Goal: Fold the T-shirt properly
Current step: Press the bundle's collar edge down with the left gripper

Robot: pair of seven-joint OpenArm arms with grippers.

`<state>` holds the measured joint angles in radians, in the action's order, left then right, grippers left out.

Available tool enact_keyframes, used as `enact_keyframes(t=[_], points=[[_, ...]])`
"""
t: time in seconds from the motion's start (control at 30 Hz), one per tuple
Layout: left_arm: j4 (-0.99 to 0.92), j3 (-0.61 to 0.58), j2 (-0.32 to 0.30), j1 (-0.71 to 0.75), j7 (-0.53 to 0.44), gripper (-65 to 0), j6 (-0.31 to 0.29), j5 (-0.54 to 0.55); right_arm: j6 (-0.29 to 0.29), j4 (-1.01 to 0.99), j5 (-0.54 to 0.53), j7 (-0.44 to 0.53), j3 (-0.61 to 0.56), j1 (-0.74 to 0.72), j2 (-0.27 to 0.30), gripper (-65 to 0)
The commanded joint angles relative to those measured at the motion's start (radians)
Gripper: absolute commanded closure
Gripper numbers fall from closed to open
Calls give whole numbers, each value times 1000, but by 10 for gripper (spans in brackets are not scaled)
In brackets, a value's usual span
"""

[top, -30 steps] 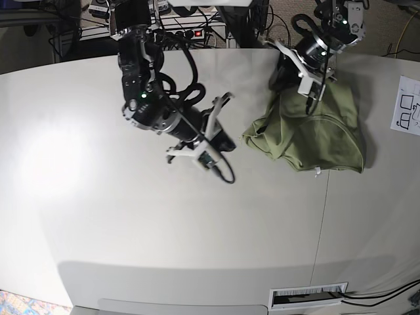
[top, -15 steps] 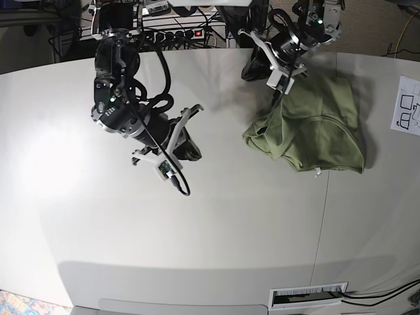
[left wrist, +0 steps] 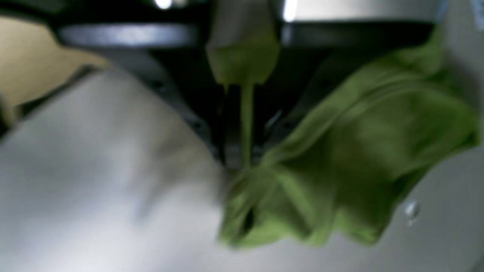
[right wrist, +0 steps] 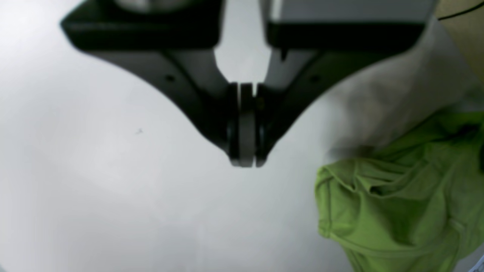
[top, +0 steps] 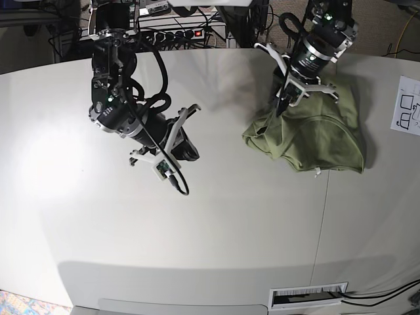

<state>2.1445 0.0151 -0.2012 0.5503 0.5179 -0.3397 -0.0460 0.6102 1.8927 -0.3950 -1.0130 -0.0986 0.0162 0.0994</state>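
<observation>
T-shirt (top: 315,134) beside paper sheet (top: 408,105)

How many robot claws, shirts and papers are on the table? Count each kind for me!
Robot claws: 2, the left gripper pinching the T-shirt, and the right gripper, shut and holding nothing.
T-shirts: 1, olive green.
Paper sheets: 1, the paper at the table's edge.
Total: 4

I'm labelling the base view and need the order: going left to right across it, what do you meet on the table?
Right claw, shut and empty → left claw, shut on the T-shirt → T-shirt, bunched → sheet of paper at the right edge.
</observation>
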Motion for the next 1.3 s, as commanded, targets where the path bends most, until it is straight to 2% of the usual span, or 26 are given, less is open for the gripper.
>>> enact_keyframes(t=[0.0, 0.2, 0.37, 0.6, 0.73, 0.83, 1.03, 1.17, 1.27], points=[[-6, 1, -13, -11, -32, -34, 17, -11, 2, 19, -16, 30, 2, -16, 3, 0], [-135, 1, -32, -58, -72, -34, 52, -20, 2, 19, -16, 30, 3, -16, 3, 0], [-225, -13, -31, -54, -92, -34, 41, 108, 2, 19, -16, 37, 3, -16, 3, 0], [-359, -98, -30, -60, -197, -34, 48, 99, 2, 19, -16, 37, 3, -16, 3, 0], [-417, -109, -11, -122, -204, -34, 100, 53, 2, 19, -16, 35, 3, -16, 3, 0], [-442, -109, -9, -188, -204, -34, 107, 61, 2, 20, -16, 33, 3, -16, 3, 0], [-558, -109, -10, -339, -206, -34, 101, 61, 2, 47, -16, 17, 3, -16, 7, 0], [-640, -109, -10, -421, -222, -34, 37, 61, 2, 58, -16, 18, 14, -16, 17, 0], [-650, -109, -11, -458, -226, -34, 27, 61, 2, 58, -16, 17, 55, -13, 17, 0]])
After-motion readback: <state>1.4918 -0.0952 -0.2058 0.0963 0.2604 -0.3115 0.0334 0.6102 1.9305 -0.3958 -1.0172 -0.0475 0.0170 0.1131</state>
